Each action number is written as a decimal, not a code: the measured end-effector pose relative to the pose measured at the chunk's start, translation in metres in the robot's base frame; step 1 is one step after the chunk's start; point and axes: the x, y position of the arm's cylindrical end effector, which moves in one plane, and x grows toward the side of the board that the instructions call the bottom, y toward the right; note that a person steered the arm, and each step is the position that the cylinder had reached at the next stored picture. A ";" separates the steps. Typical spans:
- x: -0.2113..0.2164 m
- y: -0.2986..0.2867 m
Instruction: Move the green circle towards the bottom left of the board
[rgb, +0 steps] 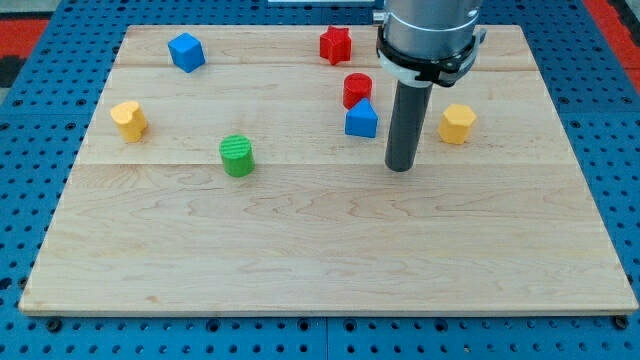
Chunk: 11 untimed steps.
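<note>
The green circle (237, 156) is a short green cylinder standing left of the board's middle. My tip (400, 168) rests on the board well to the right of it, just below and right of the blue triangle (361, 119). The rod rises from the tip to the arm at the view's top. The tip touches no block.
A red cylinder (357, 89) stands right above the blue triangle. A red star (336, 44) and a blue cube (186, 51) sit near the top edge. A yellow block (129, 119) sits at the left, a yellow hexagon (456, 123) at the right. The wooden board (320, 260) lies on a blue pegboard.
</note>
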 end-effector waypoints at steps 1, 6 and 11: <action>0.007 -0.012; -0.004 -0.207; 0.036 -0.266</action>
